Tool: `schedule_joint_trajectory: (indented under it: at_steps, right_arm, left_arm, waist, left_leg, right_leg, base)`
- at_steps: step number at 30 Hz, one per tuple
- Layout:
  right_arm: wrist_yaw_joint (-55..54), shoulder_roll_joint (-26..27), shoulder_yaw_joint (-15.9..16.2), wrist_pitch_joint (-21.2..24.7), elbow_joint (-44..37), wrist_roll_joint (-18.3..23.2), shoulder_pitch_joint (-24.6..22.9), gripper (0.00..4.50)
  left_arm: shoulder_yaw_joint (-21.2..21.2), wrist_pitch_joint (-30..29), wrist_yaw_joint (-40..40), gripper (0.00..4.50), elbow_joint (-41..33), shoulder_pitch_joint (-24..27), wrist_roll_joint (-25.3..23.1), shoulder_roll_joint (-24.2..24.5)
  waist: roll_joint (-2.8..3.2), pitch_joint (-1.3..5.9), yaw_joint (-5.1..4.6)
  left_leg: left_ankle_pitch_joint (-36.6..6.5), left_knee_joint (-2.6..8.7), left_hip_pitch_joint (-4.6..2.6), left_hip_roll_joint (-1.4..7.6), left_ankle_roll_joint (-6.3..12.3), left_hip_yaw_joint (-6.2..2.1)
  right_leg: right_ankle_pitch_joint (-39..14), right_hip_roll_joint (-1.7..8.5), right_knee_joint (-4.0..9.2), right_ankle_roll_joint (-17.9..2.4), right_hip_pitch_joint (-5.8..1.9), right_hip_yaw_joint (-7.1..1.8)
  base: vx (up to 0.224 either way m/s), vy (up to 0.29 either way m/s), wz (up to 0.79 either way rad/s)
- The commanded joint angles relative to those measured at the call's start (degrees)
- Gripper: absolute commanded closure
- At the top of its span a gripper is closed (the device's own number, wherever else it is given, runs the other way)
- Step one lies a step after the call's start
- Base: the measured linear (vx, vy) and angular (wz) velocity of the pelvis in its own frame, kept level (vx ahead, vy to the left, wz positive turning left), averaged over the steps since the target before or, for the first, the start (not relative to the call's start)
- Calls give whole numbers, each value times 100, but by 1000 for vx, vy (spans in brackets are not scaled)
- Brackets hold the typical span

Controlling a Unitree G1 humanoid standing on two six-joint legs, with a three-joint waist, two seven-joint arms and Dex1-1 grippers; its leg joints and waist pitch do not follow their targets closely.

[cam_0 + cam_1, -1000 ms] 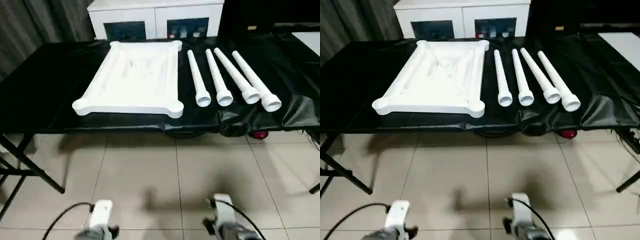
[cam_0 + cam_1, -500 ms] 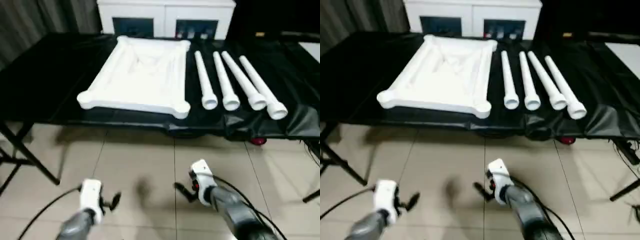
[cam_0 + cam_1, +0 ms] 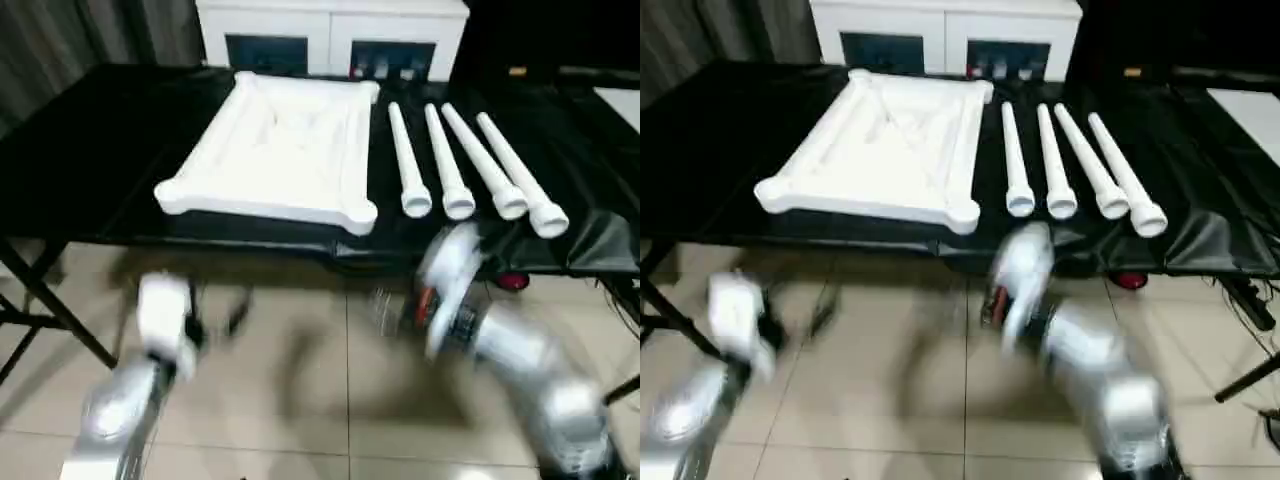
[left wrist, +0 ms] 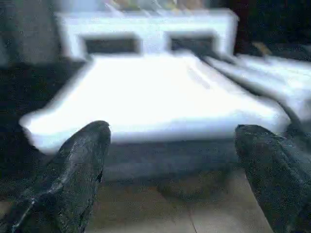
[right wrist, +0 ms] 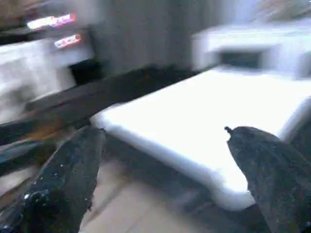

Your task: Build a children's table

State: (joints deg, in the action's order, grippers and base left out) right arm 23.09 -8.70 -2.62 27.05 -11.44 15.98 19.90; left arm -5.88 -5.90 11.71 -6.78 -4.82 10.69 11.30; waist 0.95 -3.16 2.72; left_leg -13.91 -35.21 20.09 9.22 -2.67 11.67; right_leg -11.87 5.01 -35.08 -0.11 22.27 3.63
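While nothing of the build is done yet, every part lies ready on the bench [image 3: 90, 150]. Its black cover carries the tabletop [image 3: 275, 150], which lies flat with its raised rim up and all corner sockets empty. At 3 o'clock from it, just beside its edge, the four legs [image 3: 465, 165] lie loose in a row, fanning slightly, wide ends toward the robot. Behind the bench, at 12 o'clock, stands a white cabinet [image 3: 330, 35].

All four legs are left to fit, so I judge the task to be at its very start.

Both arms are raised over the floor in front of the bench, short of its near edge. At 7 o'clock from the tabletop, the left gripper [image 4: 172, 160] is spread wide, empty, touching nothing, and faces the tabletop's near rim. At 5 o'clock, the right gripper [image 5: 165, 170] is likewise wide apart and empty.
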Motion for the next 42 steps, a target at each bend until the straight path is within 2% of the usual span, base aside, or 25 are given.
schedule_joint_trajectory:
  at_steps: [1,7,10,13,16,18,20,21,22,23,27,28,29,30,31,32,33,34,35,36,37,38,39,40,42]
  right_arm:
    - [-1142,186,-411,159,412,-344,287,3]
    - [-1658,-30,-27,72,1063,-873,348,3]
    - [-1716,246,116,-66,1262,-1180,339,3]
    - [-1663,250,372,-114,1339,-1170,289,3]
    - [-1620,262,506,-192,1409,-1112,277,3]
    - [-1618,267,514,-225,1442,-1113,286,3]
    - [-1589,322,467,-311,1556,-1224,323,3]
    - [-1589,322,467,-311,1556,-1224,323,3]
    - [-1582,326,458,-351,1619,-1243,345,3]
    - [-1585,310,463,-354,1643,-1244,354,3]
    - [-1629,302,459,-365,1701,-1205,321,3]
    - [-1623,304,460,-374,1710,-1194,317,3]
    - [-1603,307,465,-385,1710,-1179,313,3]
    - [-1571,302,491,-383,1706,-1188,310,3]
    - [-1529,302,522,-408,1711,-1227,310,3]
    - [-1521,304,530,-414,1712,-1237,309,3]
    - [-1521,305,536,-438,1710,-1257,303,3]
    - [-1533,298,543,-508,1693,-1277,288,3]
    - [-1530,293,543,-548,1669,-1273,273,3]
    - [-1486,281,533,-706,1499,-1233,196,3]
    - [-1473,279,529,-739,1463,-1222,179,3]
    - [-1465,263,514,-775,1371,-1212,127,3]
    - [-1464,259,511,-782,1355,-1211,116,3]
    - [-1696,143,446,-1153,1162,-1445,-103,3]
    - [-1717,38,358,-1232,1107,-1502,-247,3]
  left_arm:
    - [4,-470,-735,0,-130,-324,-651,-55]
    - [189,-1006,-974,0,-155,-594,-876,-161]
    - [320,-1120,-1016,0,-304,-580,-911,-238]
    - [315,-1118,-1068,0,-360,-505,-1011,-276]
    - [248,-1115,-1135,0,-352,-510,-1031,-259]
    - [239,-1130,-1131,0,-363,-523,-1029,-252]
    - [237,-1197,-1127,0,-399,-532,-1034,-254]
    - [237,-1197,-1127,0,-399,-532,-1034,-254]
    - [211,-1210,-1141,0,-406,-529,-1022,-277]
    - [200,-1222,-1154,0,-411,-529,-1011,-293]
    - [139,-1227,-1198,0,-421,-498,-952,-341]
    - [136,-1219,-1199,0,-415,-491,-954,-346]
    - [133,-1211,-1198,0,-411,-481,-951,-353]
    - [122,-1208,-1201,0,-411,-467,-943,-369]
    - [113,-1194,-1205,0,-414,-441,-945,-384]
    - [111,-1187,-1206,0,-416,-430,-945,-387]
    - [103,-1164,-1219,0,-428,-389,-950,-398]
    - [91,-1129,-1238,0,-452,-327,-956,-411]
    - [86,-1111,-1242,0,-461,-302,-954,-416]
    - [87,-1117,-1258,0,-542,-209,-983,-409]
    - [90,-1123,-1263,0,-559,-190,-992,-406]
    - [77,-1185,-1257,0,-657,-169,-981,-395]
    - [74,-1195,-1256,0,-676,-165,-979,-393]
    - [22,-1355,-1271,0,-956,-112,-947,-388]
    - [1,-1424,-1304,0,-1050,-96,-983,-392]
  waist:
    - [124,271,-30]
    - [69,412,-17]
    - [85,480,-14]
    - [74,452,1]
    - [86,391,16]
    - [73,334,13]
    - [116,195,-42]
    - [116,195,-42]
    - [96,154,-72]
    - [77,150,-106]
    - [84,240,-105]
    - [97,285,-151]
    - [89,296,-134]
    - [127,307,-137]
    - [60,276,-117]
    - [-36,292,-33]
    - [-36,292,-33]
    - [-231,335,349]
    - [-80,392,397]
    - [107,463,415]
    - [168,456,294]
    - [321,514,241]
    - [637,484,156]
    - [515,428,-110]
    - [504,395,-50]
  left_leg:
    - [-818,587,-44,410,-363,-238]
    - [574,395,3,308,12,-225]
    - [1374,279,77,298,566,-228]
    - [1004,298,65,354,761,-219]
    - [370,355,25,410,613,-205]
    - [-723,477,-72,437,249,-191]
    - [-2600,613,-310,412,-210,-201]
    - [-2600,613,-310,412,-210,-201]
    - [-3199,635,-471,356,-208,-217]
    - [-3205,644,-505,325,-134,-214]
    - [-2396,691,-363,291,74,-186]
    - [-2187,705,-715,398,-160,-82]
    - [-2043,740,-728,397,-226,-30]
    - [-2063,736,-952,425,-389,84]
    - [-2049,738,-1030,382,-539,182]
    - [-1894,634,-875,121,-573,316]
    - [-1894,634,-875,121,-573,316]
    - [-1178,-55,148,-161,-39,-111]
    - [-809,-315,335,-30,150,-335]
    - [-320,-514,558,155,169,-641]
    - [453,-86,656,249,133,-738]
    - [1065,263,400,208,173,-678]
    - [1325,344,-35,220,386,-745]
    - [295,492,-673,1024,1712,-1427]
    - [206,429,-639,875,2132,-1228]
  right_leg:
    - [-655,338,395,-1067,-141,-346]
    - [1230,299,214,-1333,-273,-319]
    - [2272,306,98,-1578,-272,-306]
    - [1797,324,140,-1714,-260,-299]
    - [780,312,224,-1646,-229,-302]
    - [-360,303,325,-1505,-245,-279]
    - [-2281,234,523,-1169,-188,-204]
    - [-2281,234,523,-1169,-188,-204]
    - [-3065,205,657,-950,-201,-155]
    - [-3189,209,718,-887,-248,-142]
    - [-2641,248,687,-1017,-496,-205]
    - [-1837,72,553,-1357,-316,-259]
    - [-1327,40,470,-1503,-352,-272]
    - [-1202,-28,450,-1570,-215,-327]
    - [-862,-93,378,-1673,-169,-351]
    - [-552,-166,375,-1821,-423,-603]
    - [-552,-166,375,-1821,-423,-603]
    - [-4,484,565,-2152,-1385,-1289]
    - [392,799,620,-2371,-1497,-1498]
    - [1213,835,537,-2578,-1429,-1430]
    - [2055,293,212,-2107,-1295,-941]
    - [1864,-140,70,-1587,-1089,-520]
    - [957,-353,8,-1137,-630,-210]
    - [-1227,-149,-663,-413,138,-93]
    - [-723,-74,-791,119,345,-77]
  base:
    - [0,0,0]
    - [19,-1,0]
    - [0,0,0]
    - [0,0,0]
    - [0,0,0]
    - [0,0,0]
    - [0,0,0]
    - [0,0,0]
    - [0,0,0]
    - [0,0,0]
    - [0,0,0]
    - [71,-2,-15]
    - [98,-1,-34]
    - [98,-1,-34]
    - [128,0,-43]
    - [151,-7,-53]
    - [151,-7,-53]
    - [168,15,-44]
    - [152,53,-15]
    - [152,53,-15]
    - [-3,60,-8]
    - [-58,55,-19]
    - [-58,55,-19]
    - [91,39,-8]
    - [136,40,8]
